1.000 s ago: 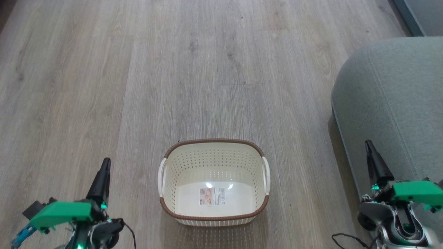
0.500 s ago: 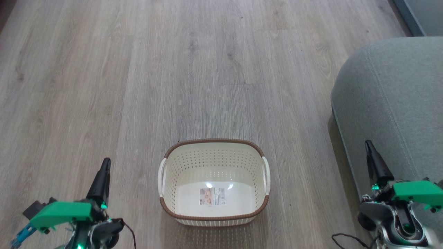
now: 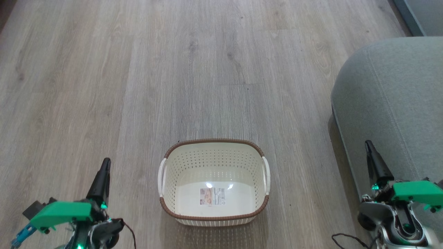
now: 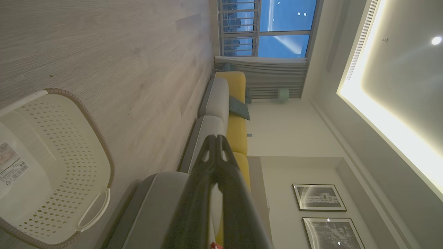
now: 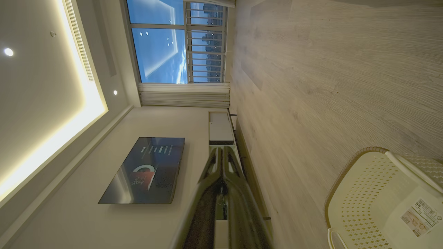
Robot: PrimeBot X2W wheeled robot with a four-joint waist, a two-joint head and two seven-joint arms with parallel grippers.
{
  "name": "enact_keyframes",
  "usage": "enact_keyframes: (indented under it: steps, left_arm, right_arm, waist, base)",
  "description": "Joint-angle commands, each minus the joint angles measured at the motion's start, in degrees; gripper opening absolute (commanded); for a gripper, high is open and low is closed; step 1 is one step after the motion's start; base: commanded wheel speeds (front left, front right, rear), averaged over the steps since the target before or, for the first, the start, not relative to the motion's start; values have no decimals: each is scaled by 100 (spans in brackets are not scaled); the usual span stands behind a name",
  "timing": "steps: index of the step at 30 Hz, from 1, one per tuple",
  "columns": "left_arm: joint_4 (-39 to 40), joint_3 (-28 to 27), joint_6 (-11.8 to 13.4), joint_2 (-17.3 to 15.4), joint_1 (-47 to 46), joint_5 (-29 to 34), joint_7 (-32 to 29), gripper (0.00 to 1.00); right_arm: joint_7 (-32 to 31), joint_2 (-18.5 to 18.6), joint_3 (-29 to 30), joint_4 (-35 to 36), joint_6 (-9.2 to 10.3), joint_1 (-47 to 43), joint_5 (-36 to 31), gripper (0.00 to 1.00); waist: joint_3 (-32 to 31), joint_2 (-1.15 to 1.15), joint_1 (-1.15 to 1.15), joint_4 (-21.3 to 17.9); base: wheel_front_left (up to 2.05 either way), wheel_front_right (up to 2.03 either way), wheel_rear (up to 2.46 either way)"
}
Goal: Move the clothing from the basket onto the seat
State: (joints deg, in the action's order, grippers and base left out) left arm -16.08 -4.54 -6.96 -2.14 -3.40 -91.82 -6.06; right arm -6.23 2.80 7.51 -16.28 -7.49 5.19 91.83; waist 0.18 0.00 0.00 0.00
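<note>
Wood planks make up the floor [image 3: 138,86] in the head view. The basket [image 3: 213,141] stands on it near the floor's close edge, about in the middle. It has a brown rim and white walls full of little holes. A paper label [image 3: 211,196] lies flat on the basket's bottom. The big grey-green seat [image 3: 391,97] stands at the right edge of the floor, apart from the basket. The left tool [image 3: 105,166] hangs over the floor to the left of the basket, its two dark fingers pressed together. The right tool [image 3: 369,148] hangs over the seat's edge, and its fingers are pressed together too.

In the left wrist view, the left tool [image 4: 216,140] has its tips touching and pinches nothing. The basket [image 4: 100,152] sits on the floor, with the seat [image 4: 152,207] beside it. Past them are a yellow sofa [image 4: 237,131], a window [image 4: 273,27] and two pictures [image 4: 318,197] on the wall.

In the right wrist view, the right tool [image 5: 222,152] has its tips together and pinches nothing. The basket [image 5: 353,193] is on the floor, and a TV screen [image 5: 145,169] hangs on the wall.
</note>
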Motion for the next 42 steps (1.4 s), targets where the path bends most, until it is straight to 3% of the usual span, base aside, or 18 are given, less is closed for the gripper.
enact_keyframes:
  steps: [1, 42]
  left_arm:
    - [203, -197, -53, -74, -279, -35, -42, 0]
    - [203, -197, -53, -74, -279, -36, -42, 0]
  right_arm:
    - [-25, 8, -99, 225, 0, 99, 34, 0]
    - [-25, 8, -100, 225, 0, 99, 34, 0]
  waist:
    - [0, 0, 0, 0]
    - [0, 0, 0, 0]
  base:
    - [0, 0, 0]
    - [0, 0, 0]
